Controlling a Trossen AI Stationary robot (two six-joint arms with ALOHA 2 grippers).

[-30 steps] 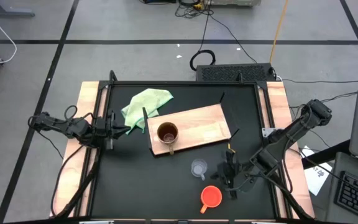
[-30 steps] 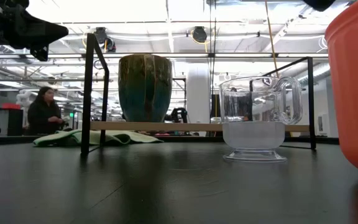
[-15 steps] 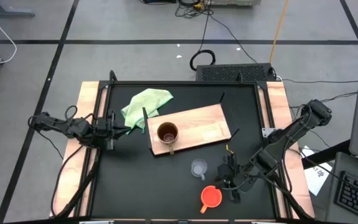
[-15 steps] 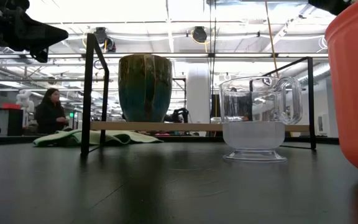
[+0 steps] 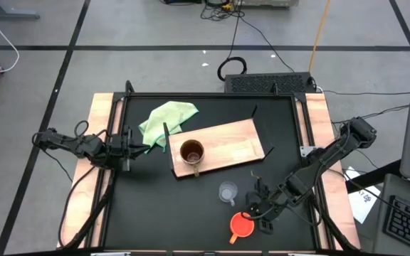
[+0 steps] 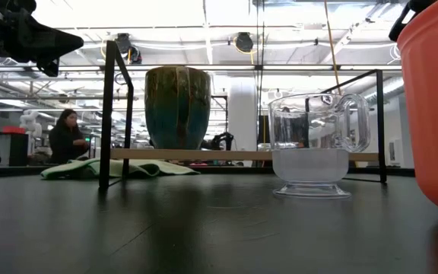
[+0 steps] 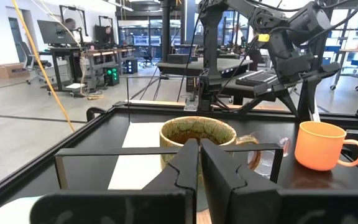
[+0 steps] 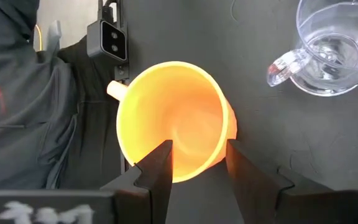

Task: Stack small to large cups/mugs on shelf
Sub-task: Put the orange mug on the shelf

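Above orange cup point(image 8: 174, 118), right claw point(image 8: 197, 163) spread wide

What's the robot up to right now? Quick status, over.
Right pincer open, straddling orange cup's rim. Left pincer shut, waiting at table's left edge. Brown mug on shelf; glass cup beside orange cup. Nothing in the way.

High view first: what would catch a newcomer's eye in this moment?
The bright orange cup near the table's front edge stands out, with the right gripper open directly above it, fingers straddling its rim. Beside it stands the small clear glass cup, and behind that the brown glazed mug sits on the light-wood board. The left gripper waits shut at the table's left edge, near the light green cloth.
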